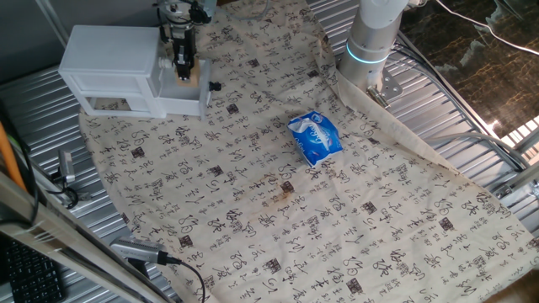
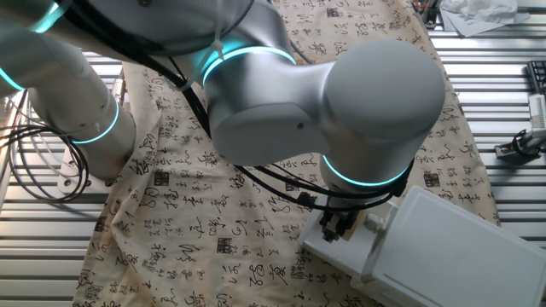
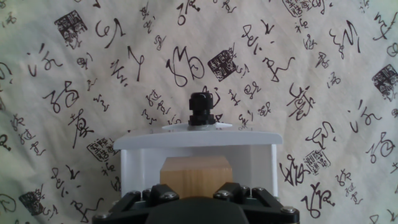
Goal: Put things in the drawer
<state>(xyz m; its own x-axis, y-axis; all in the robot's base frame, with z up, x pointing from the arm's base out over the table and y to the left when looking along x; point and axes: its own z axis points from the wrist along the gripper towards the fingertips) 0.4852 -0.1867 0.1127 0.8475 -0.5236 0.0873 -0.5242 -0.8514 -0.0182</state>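
Note:
The light-tan wooden block [image 3: 196, 176] sits inside the pulled-out white drawer [image 3: 199, 138], just behind its front wall and dark knob [image 3: 201, 111]. My gripper [image 3: 196, 191] is directly over it, the jaws flanking the block's two sides and shut on it. In one fixed view the gripper [image 1: 181, 66] reaches down into the open drawer [image 1: 192, 99] with the block [image 1: 190, 77] at its tip. In the other fixed view the arm hides most of the gripper [image 2: 337, 226] at the drawer [image 2: 341, 256].
The white cabinet [image 1: 109, 63] stands at the cloth's far left corner. A blue packet [image 1: 315, 137] lies mid-cloth. The arm's base [image 1: 370, 42] rises at the back. Ribbed metal table [image 1: 472, 93] surrounds the patterned cloth; cables and clamps [image 1: 139, 251] sit at the near left.

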